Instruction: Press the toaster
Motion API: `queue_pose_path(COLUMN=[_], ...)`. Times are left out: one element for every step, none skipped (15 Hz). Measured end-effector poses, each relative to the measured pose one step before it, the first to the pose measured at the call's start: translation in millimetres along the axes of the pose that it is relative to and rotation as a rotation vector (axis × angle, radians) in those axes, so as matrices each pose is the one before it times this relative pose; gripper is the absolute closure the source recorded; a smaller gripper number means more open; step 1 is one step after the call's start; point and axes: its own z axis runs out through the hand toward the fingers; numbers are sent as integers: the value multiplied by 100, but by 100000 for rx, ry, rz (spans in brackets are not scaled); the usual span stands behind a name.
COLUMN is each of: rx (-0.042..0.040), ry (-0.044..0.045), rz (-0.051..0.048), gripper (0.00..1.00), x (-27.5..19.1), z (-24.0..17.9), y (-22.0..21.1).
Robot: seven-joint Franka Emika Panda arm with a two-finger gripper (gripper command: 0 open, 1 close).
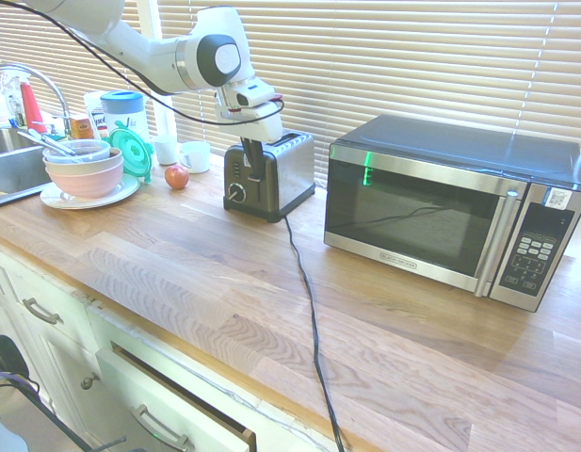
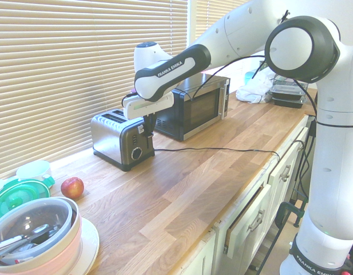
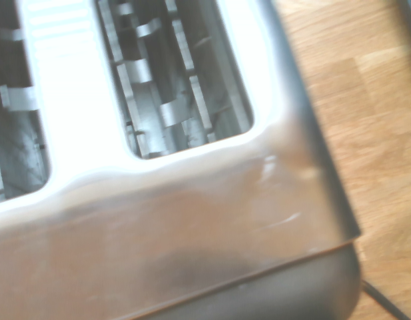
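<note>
The toaster (image 1: 271,175) stands on the wooden counter (image 1: 394,330) between an apple (image 1: 176,176) and the microwave (image 1: 455,209). The gripper (image 1: 255,162) hangs at its black end panel, over the lever; the fingers are closed. The approach appears complete; lever travel, if any, is hidden.

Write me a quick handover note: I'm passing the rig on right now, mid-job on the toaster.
Gripper: fingers pointing down against the black end panel of the toaster, about at the lever; shut.
Toaster: upright on the wooden counter near the window, left of the microwave, slots empty in the wrist view, cord trailing off the counter's front edge.
Done: arm positioned at the lever.
Left: confirm the lever is fully pressed, then retract.
</note>
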Motion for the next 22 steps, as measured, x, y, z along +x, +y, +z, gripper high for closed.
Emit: queue_pose_path(rx=[13,33,28,9,-14,-16,-60,-78,-79,-104,-161,-212,-231,-346,-321,-225,-212,-363,-578,-577,-448,-118], ry=[3,-17,-2,14,5,4,-12,-33,-49,-58,-54,1,58,389,338,-92,-232,-255,-363,-373,-328,-243], rz=[-198,-234,-107,-92,-113,-151,-187,-249,-225,-169,-195,-315,-403,-753,-667,-488,-483,-291,-260,-191,-30,190], gripper=[100,100,100,100,100,100,100,100,100,100,100,100,100,100,100,100,100,100,100,100,100,100], x=[20,-76,-41,15,13,17,24,13,-20,-43,-68,-109,-125,-183,-212,-241,-302,-183,-150,-100,-25,31], z=[1,-13,-14,-22,-28,-20,-11,16,52,62,80,124,120,73,70,116,204,322,473,502,421,130], y=[9,-45,-29,-7,-9,-3,3,-12,-29,-45,-55,-65,-71,-104,-122,-134,-186,-157,-120,-137,-112,-29])
